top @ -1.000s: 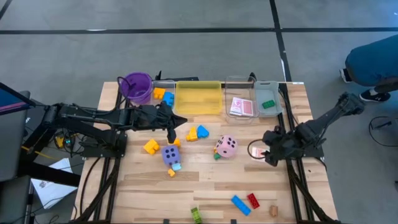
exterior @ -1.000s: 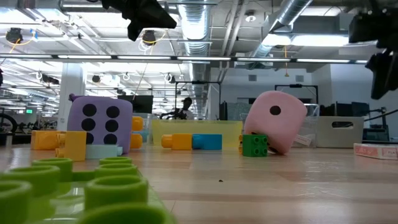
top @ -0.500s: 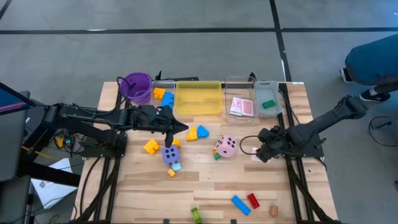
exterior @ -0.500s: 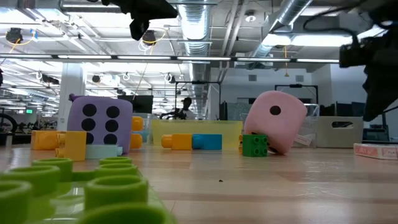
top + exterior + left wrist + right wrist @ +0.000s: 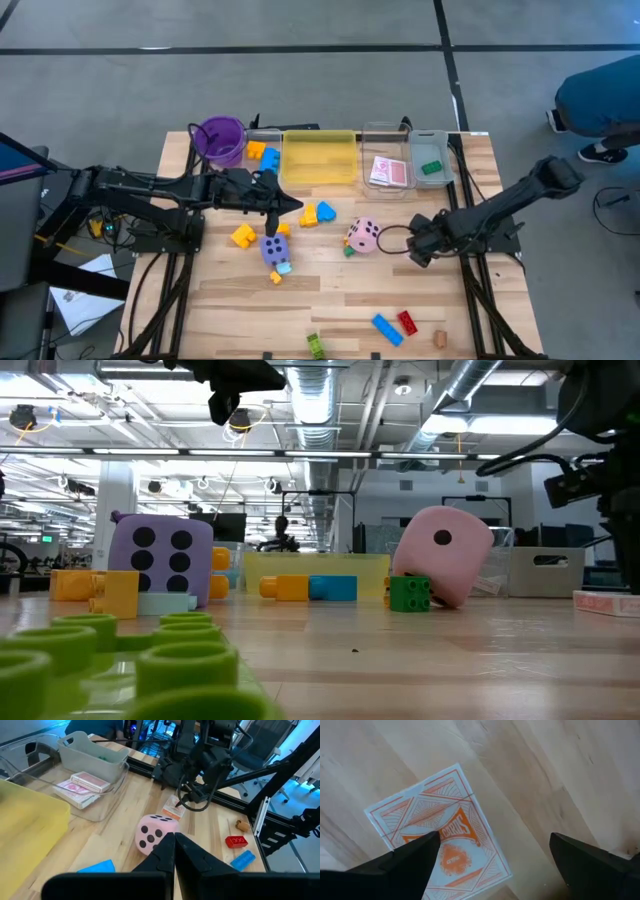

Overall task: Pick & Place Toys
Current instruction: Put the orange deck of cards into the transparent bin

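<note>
The right gripper [image 5: 426, 239] now sits farther toward the table's middle than a second ago, close beside the pink die [image 5: 363, 236], its fingers [image 5: 405, 857] spread wider above the card pack [image 5: 440, 840]. In the low view its dark body [image 5: 600, 420] shows lower and larger than before.

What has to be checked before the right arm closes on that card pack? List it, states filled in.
1. Right gripper jaws open: ok.
2. Card pack lies between the jaws: not yet, the left finger is over it.
3. Pack flat on the table: ok.
4. Jaws low enough to catch the pack's edges: cannot tell.
5. Pink die apart from the right gripper: ok, though close.
6. Left gripper shut, hovering away over the blocks: ok.
</note>
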